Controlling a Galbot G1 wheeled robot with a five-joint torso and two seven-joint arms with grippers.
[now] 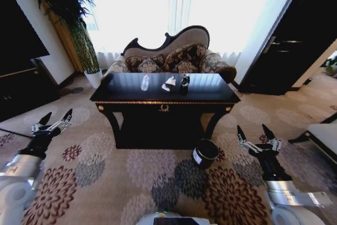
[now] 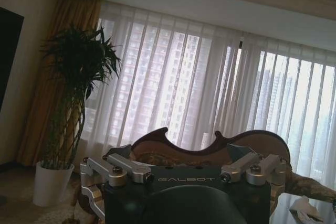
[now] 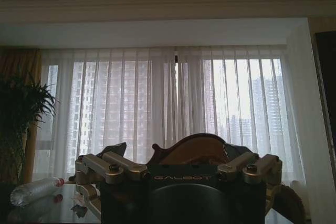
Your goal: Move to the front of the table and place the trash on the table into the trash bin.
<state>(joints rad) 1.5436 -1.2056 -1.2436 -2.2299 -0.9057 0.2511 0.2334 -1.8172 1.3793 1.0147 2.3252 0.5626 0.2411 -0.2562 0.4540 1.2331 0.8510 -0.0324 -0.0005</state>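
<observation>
Both arms are seen low at the bottom corners of the head view, held out forward over the flowery carpet (image 1: 158, 183), probably parked like that because nothing is within reach yet. Left hand (image 1: 54, 121) is spread wide open with nothing in it, and the right hand (image 1: 258, 135) is splayed open and empty too. Ahead of them the table (image 1: 164, 106) is seen square-on, glossy black with gold trim and a little gold emblem on the front, so the drive-up part looks pretty much done, though a bit of carpet is left between the hands and the tabletop edge. Trash is clustered near the middle of the tabletop: a crumpled white tissue (image 1: 169, 83) sits just beside a dark upright thing that can't be made out properly, and a clear plastic bottle (image 1: 145, 82) is lying a little to the left of it. Whether a crushed can or a paper scrap is in there can't be told. Trash bin (image 1: 205, 153) is parked on the carpet by the table's front right leg, round, dark, with a white label, much lower than the tabletop, handy for the right arm. A patterned sofa (image 1: 171, 56) is set behind the table, in front of bright curtained windows.
</observation>
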